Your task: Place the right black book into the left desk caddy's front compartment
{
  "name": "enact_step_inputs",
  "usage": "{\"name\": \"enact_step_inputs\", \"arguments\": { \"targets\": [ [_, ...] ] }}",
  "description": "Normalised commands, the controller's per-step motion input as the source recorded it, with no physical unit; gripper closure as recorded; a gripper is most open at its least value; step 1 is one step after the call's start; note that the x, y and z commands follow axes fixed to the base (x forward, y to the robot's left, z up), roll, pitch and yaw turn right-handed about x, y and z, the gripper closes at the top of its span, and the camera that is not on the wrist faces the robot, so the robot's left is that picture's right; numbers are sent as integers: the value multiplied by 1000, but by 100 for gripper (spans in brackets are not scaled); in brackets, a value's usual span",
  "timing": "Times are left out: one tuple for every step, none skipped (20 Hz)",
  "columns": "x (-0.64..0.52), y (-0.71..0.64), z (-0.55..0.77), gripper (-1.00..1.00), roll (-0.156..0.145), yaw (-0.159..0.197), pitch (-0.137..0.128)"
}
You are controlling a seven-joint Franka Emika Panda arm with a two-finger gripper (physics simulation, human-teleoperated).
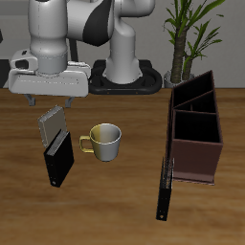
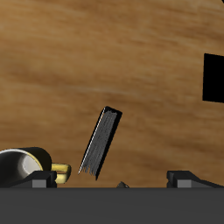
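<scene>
The right black book [image 1: 59, 160] stands on the table close beside the mug's handle. In the wrist view it [image 2: 100, 142] appears as a thin dark slab with a pale striped page edge, just ahead of my fingers. My gripper [image 1: 53, 101] hangs open and empty above the table, behind the black book and over a grey book. Its fingertips [image 2: 44, 179] sit wide apart in the wrist view. The left desk caddy [image 1: 196, 158], dark maroon with partitions, stands far across the table on the other side of the mug. Its compartments look empty.
A grey book [image 1: 51, 122] stands tilted just behind the black book, under my gripper. A pale mug [image 1: 105, 141] with a yellow handle also shows in the wrist view [image 2: 19, 168]. A second black book stands beside the caddy. A black patch [image 2: 214, 77] cannot be identified.
</scene>
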Motion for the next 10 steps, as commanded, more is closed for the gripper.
{"name": "enact_step_inputs", "arguments": {
  "targets": [
    [88,-6,-220,-100,13,-36,5],
    [12,44,-80,-100,12,22,-23],
    [-78,84,5,-100,0,0,0],
    [95,-119,-308,-100,-38,5,-2],
    [17,-87,-168,-100,-31,-57,-14],
    [-84,-106,-117,-100,-37,-43,-77],
    [57,-91,-169,-100,-7,-30,1],
    [29,-60,-134,-100,-19,-81,38],
    [4,-64,-161,-100,13,-19,-68],
    [12,-168,-115,-100,-85,-80,-19]
  ]
}}
